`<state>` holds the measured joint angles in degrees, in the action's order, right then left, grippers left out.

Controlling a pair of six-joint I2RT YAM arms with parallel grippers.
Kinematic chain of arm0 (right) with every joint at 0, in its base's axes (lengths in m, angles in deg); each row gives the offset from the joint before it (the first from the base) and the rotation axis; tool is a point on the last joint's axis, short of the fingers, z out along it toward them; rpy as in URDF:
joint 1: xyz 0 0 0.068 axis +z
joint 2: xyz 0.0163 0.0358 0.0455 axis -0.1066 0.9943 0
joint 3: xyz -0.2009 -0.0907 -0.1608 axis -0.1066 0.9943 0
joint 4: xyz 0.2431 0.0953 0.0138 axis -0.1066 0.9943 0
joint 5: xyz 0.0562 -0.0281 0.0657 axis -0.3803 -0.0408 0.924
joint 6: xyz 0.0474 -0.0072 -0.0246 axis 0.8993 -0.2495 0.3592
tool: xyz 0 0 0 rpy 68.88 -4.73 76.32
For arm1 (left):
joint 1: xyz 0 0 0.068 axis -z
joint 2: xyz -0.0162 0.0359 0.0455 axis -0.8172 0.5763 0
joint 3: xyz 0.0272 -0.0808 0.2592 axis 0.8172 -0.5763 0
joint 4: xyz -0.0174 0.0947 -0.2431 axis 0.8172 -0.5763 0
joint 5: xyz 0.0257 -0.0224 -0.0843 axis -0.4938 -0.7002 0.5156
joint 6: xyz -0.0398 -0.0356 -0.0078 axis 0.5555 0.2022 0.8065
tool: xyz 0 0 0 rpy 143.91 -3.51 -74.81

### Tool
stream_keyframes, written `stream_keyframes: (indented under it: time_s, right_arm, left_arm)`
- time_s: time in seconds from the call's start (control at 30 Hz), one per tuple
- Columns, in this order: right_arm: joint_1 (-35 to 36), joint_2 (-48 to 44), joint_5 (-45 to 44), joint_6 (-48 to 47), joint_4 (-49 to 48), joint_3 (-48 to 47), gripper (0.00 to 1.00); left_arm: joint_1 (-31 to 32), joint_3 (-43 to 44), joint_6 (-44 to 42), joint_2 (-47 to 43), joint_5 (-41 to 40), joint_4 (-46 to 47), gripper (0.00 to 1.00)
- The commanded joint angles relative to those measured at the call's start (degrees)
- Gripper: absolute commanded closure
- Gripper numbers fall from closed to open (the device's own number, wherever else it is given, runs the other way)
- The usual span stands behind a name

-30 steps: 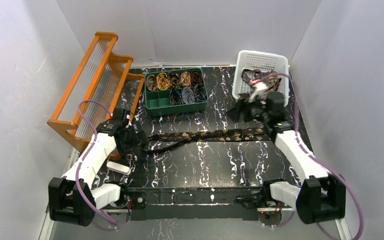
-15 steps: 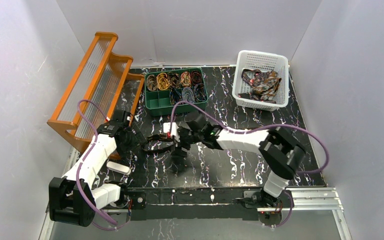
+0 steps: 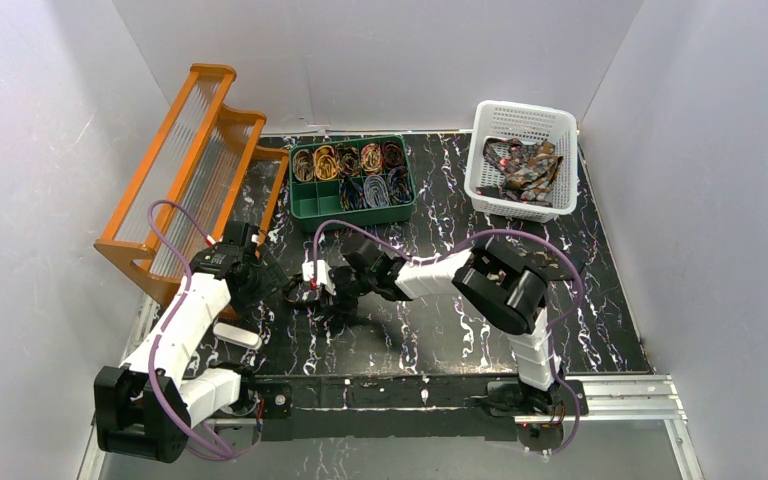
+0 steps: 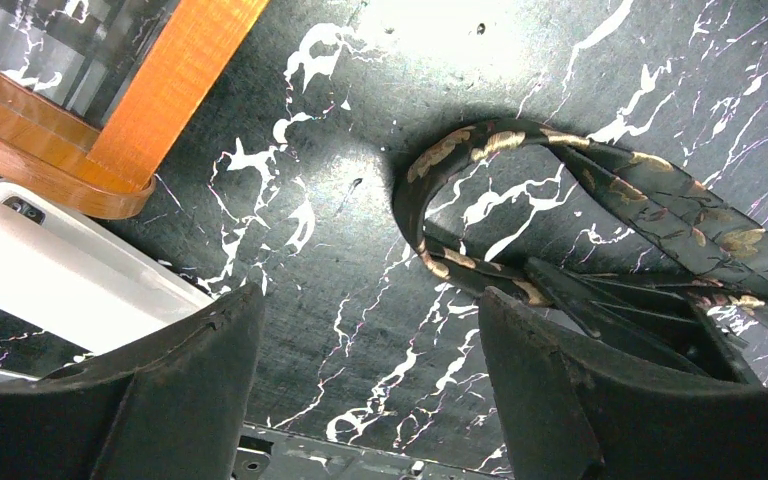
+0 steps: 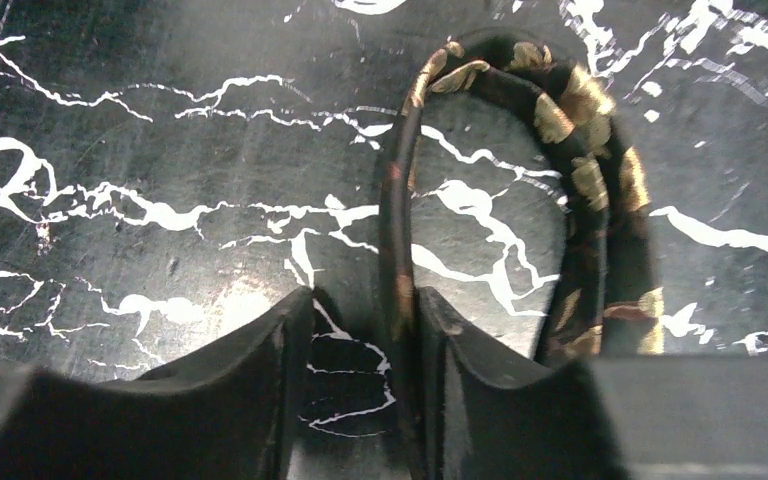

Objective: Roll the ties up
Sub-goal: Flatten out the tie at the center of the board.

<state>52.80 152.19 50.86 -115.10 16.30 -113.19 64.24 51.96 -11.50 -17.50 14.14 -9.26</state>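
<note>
Stretching across the middle of the desk from left to right, the tie is a dark strip with a gold pattern, bent at its left end into an open loop that stands on its edge on the black, white-veined surface. On one side of the loop the fabric runs doubled, on the other as a single thin strand. That single strand passes into the gap of the right pincer, close against one finger, while bare desk shows between it and the other finger, so the jaws stand narrowly apart and are not clamped on the fabric. The right arm reaches across the desk from the right to get there. Just to the left of the loop the left pincer hangs low over the desk with its fingers set wide apart and only the desk surface between them; the curved end of the loop lies just beyond one fingertip, and the wrist view does not show whether the two touch. Near the left arm, toward the near left corner, lies a white block. Along the left edge stands an orange rack. At the far edge, left of the middle, a green tray holds rolled ties in its compartments, and at the far right corner a white basket holds loose ties in a heap.
</note>
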Motion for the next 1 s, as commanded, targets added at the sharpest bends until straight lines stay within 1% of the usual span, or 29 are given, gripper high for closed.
stream_keyframes:
  time_s: [0.0, 0.03, 0.07, 0.1, 0.17, 0.2, 0.27, 0.37, 0.43, 0.5, 0.57, 0.67, 0.73, 0.8, 0.9, 0.97]
  right_arm:
    - [0.24, 1.26, 1.84, 0.27, -2.46, -1.27, 0.61]
    - [0.24, 1.07, 2.74, 0.32, -1.29, -1.74, 0.76]
    - [0.24, 0.77, 3.85, 0.66, 0.22, -2.45, 0.87]
    - [0.11, 0.47, 5.16, 1.45, 1.99, -3.25, 0.94]
    - [-0.51, -0.19, 9.83, 4.04, 6.1, -5.64, 0.98]
    - [-1.44, -0.43, 13.35, 5.7, 8.58, -7.06, 0.99]
    - [-3.57, -0.45, 19.98, 12.04, 9.63, -9.74, 0.99]
    - [-6.53, 1.7, 24.49, 19.03, 11.89, -14.97, 0.99]
    - [-8.6, 4.8, 27.03, 19.57, 15.92, -19.14, 0.98]
    - [-10.25, 8.75, 29.33, 20.27, 20.66, -23.72, 0.96]
    - [-11.26, 13.39, 30.84, 19.4, 26.47, -30.76, 0.95]
    - [-11.97, 20.3, 30.25, 18.13, 33.43, -38.16, 0.92]
    - [-12.0, 23.1, 29.99, 17.21, 38.52, -41.82, 0.92]
    - [-11.85, 23.66, 31.44, 14.25, 41.12, -42.64, 0.91]
    - [-11.81, 21.98, 30.73, 14.88, 38.12, -39.61, 0.89]
    - [-11.82, 21.49, 29.61, 14.7, 37.66, -38.96, 0.88]
  left_arm:
    - [-0.47, 1.01, 0.08, -0.98, -1.69, -1.69, 0.24]
    - [-0.47, 0.97, -0.04, -0.92, -1.51, -1.46, 0.24]
    - [-0.47, 0.96, -0.2, -0.76, -1.45, -1.46, 0.24]
    - [-0.47, 1.04, -0.27, -0.59, -1.52, -1.42, 0.24]
    - [-0.47, 1.33, -0.67, -0.4, -1.53, -1.3, 0.24]
    - [-0.47, 1.5, -0.79, -0.35, -1.41, -1.21, 0.24]
    - [-0.47, 2.27, -1.21, -0.34, -1.41, -1.15, 0.24]
    - [-0.5, 3.37, -1.45, -0.62, -1.68, -1.39, 0.24]
    - [-0.47, 3.81, -1.46, -0.92, -1.75, -1.46, 0.23]
    - [-0.47, 3.95, -1.52, -1.17, -1.32, -1.04, 0.21]
    - [-0.47, 3.87, -1.73, -1.31, -0.81, -0.58, 0.2]
    - [-0.47, 3.82, -1.98, -1.46, -0.33, -0.17, 0.18]
    - [-0.47, 4.33, -2.18, -1.49, -1.07, -0.59, 0.17]
    - [-0.47, 5.19, -2.32, -1.4, -2.55, -1.86, 0.15]
    - [-0.47, 6.35, -2.18, -1.63, -4.97, -3.53, 0.1]
    - [-0.47, 6.71, -2.25, -1.87, -5.09, -3.44, 0.08]
